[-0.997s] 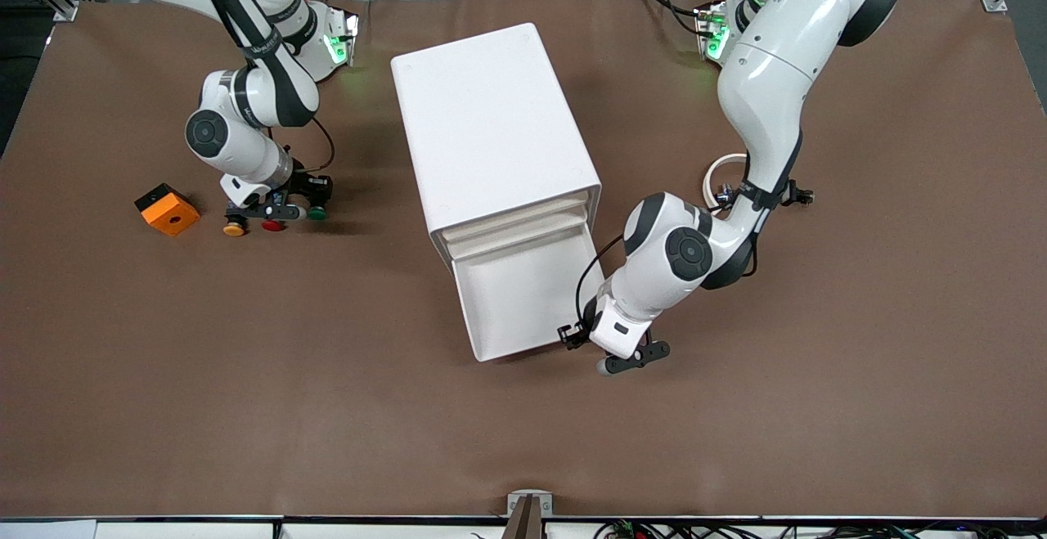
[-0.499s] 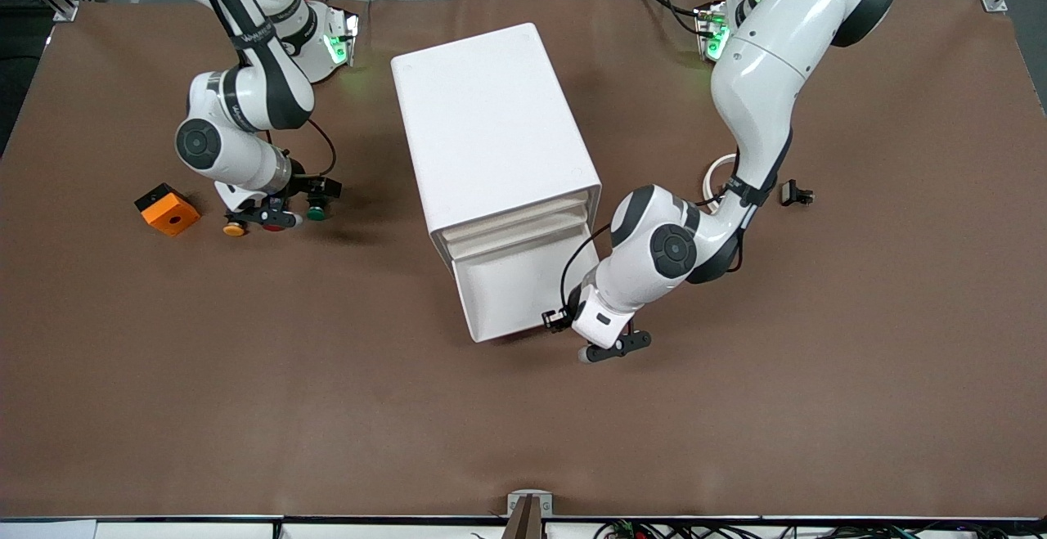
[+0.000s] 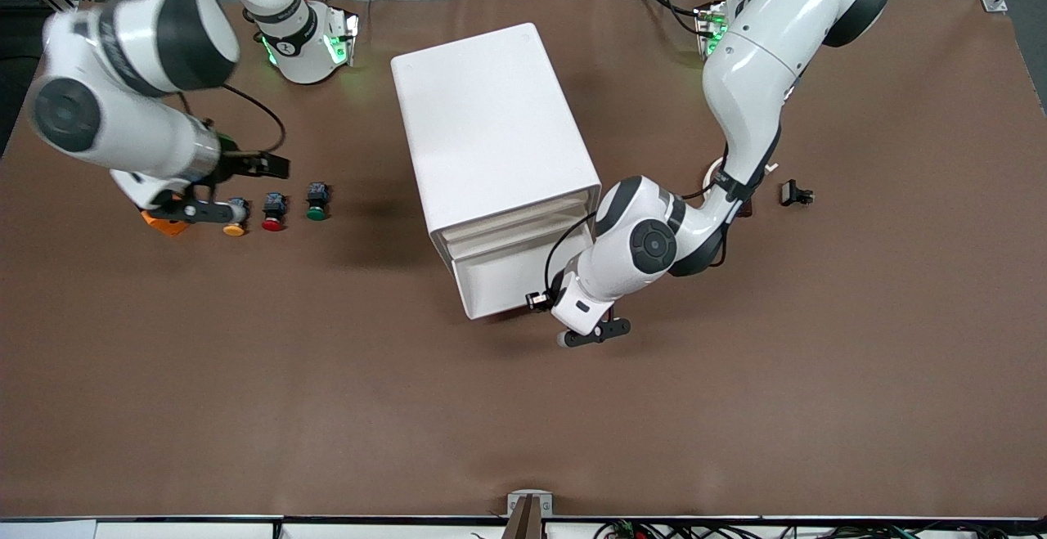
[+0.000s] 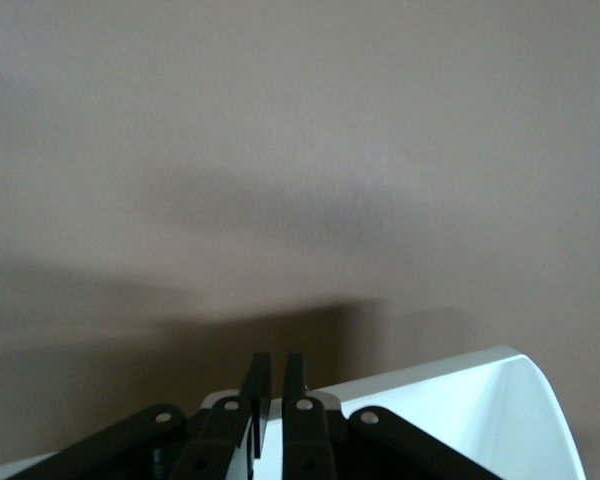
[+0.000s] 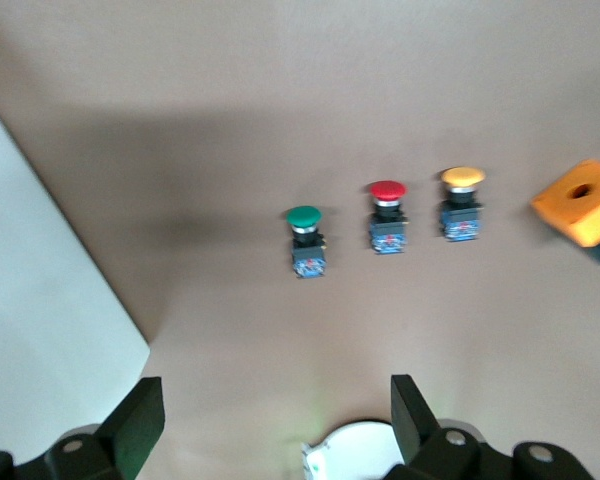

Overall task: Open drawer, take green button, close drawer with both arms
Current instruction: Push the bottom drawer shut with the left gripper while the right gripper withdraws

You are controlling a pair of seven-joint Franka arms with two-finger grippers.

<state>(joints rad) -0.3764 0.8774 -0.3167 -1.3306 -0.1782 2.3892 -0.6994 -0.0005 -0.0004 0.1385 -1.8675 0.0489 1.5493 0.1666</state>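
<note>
Only right wrist view shows orange box (image 5: 583, 203) unobstructed.

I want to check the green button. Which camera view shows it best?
The right wrist view: the green button stands clear and close on the table, cap and body both visible. The front view shows it small, beside the red button. The left wrist view does not show it.

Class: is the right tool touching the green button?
Apart. Right wrist view shows the open right tool raised, with bare table between it and the green button.
</note>
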